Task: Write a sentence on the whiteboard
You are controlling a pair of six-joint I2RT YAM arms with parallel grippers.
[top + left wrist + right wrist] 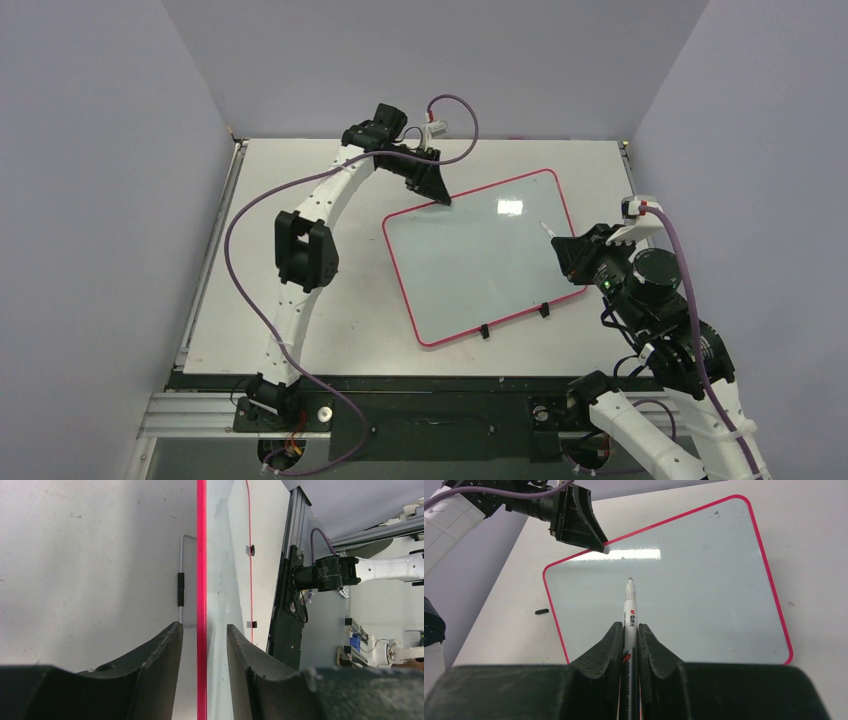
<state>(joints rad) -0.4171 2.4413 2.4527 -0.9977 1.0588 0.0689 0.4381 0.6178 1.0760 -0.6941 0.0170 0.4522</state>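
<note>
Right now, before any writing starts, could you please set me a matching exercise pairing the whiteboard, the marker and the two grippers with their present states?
Things:
1. whiteboard
2. marker
3. left gripper
4. right gripper

States:
A. open, one finger on each side of the board's red edge
B. blank, nothing written on it
C. shut, clamping a pen-shaped thing
D. held, tip pointing out over the board

Pairs: 1-B; 2-D; 3-A; 4-C
</note>
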